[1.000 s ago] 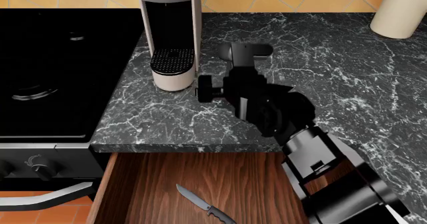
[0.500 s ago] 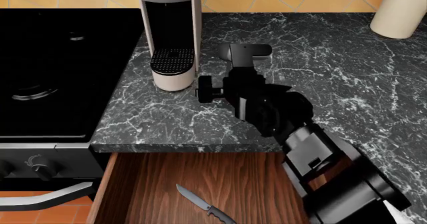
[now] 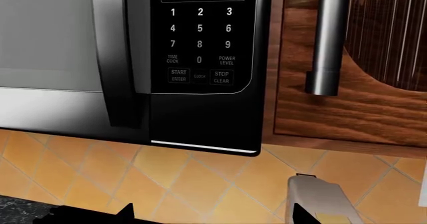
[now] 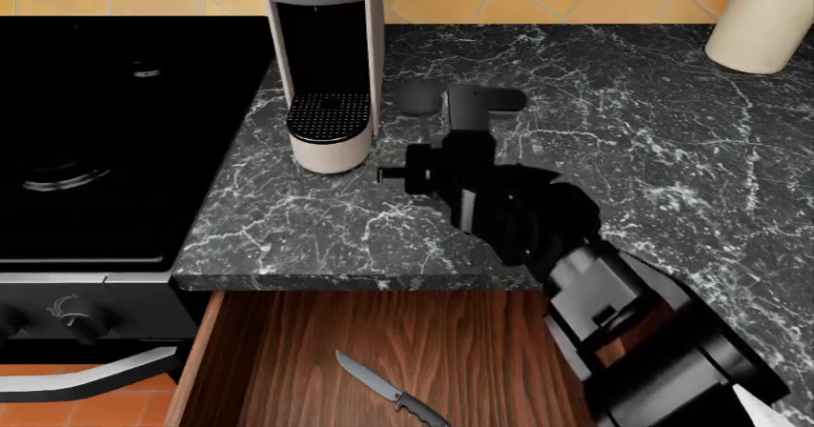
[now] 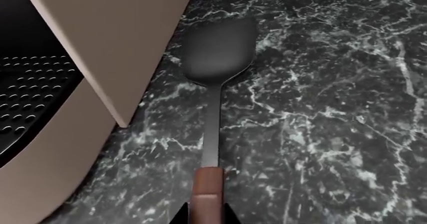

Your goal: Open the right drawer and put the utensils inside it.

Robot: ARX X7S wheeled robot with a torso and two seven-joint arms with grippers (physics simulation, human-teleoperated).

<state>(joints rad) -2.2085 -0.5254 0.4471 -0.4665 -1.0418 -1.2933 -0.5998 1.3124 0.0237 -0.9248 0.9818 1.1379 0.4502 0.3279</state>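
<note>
The right drawer (image 4: 483, 346) stands pulled open below the counter edge, and the knife (image 4: 388, 389) lies inside it near the front left. In the right wrist view the spatula (image 5: 217, 79) stretches across the marble counter (image 5: 333, 134) beside the coffee machine. My right gripper (image 5: 203, 215) is shut on its reddish-brown handle. I cannot tell whether the grey head touches the counter. From the head camera only the spatula head (image 4: 417, 97) peeks out beside my right wrist, which hides the jaws. My left gripper (image 3: 212, 218) is open, held high and facing the wall.
A coffee machine (image 4: 324, 65) stands on the counter just left of the spatula. The black stove (image 4: 114, 132) is further left, and a white cylinder (image 4: 763, 22) is at the back right. The left wrist camera faces a microwave (image 3: 133, 59) and a cabinet handle (image 3: 330, 39).
My right wrist has rolled a little over the counter. The spatula head shows further left of the wrist than before. Drawer and knife have not moved.
</note>
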